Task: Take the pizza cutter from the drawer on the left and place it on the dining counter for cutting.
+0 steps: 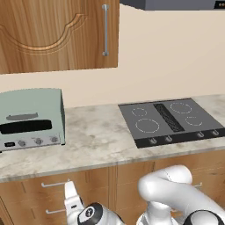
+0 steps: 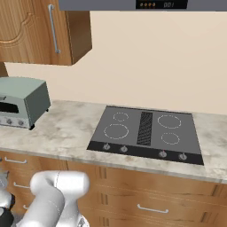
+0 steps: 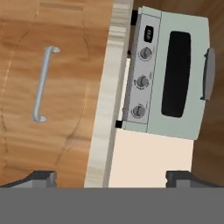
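Since the drawer (image 3: 65, 109) is shut, with its wooden front flush under the stone edge of the bench (image 3: 107, 109), the coming move is judged to turn on how its silver bar handle (image 3: 41, 83) lies from the tool (image 3: 111, 177).

In the hand view, the 2 dark finger tips are spread wide apart, with nothing held between them. That view is rolled. The toaster oven (image 3: 175, 74), which stands on the bench, is seen turned on its side, so the right of that picture is up in the room and its top is left in the room.

Read that way, the long axis of the handle runs left to right in the scene, level with the edge of the bench. The gap between the finger tips is set up and down, across the bar, which suits a grip around it.

The tool is aimed at about the edge of the bench, not at the handle. The handle is therefore placed lower than the line of the tool and somewhat to the left of it, and the 2 are apart, with no contact made.

The pizza cutter is taken to be hidden inside the drawer, behind the closed front, so its own direction cannot be told. A shift down and to the left, then forward onto the bar, is judged to be needed before any pull is made.
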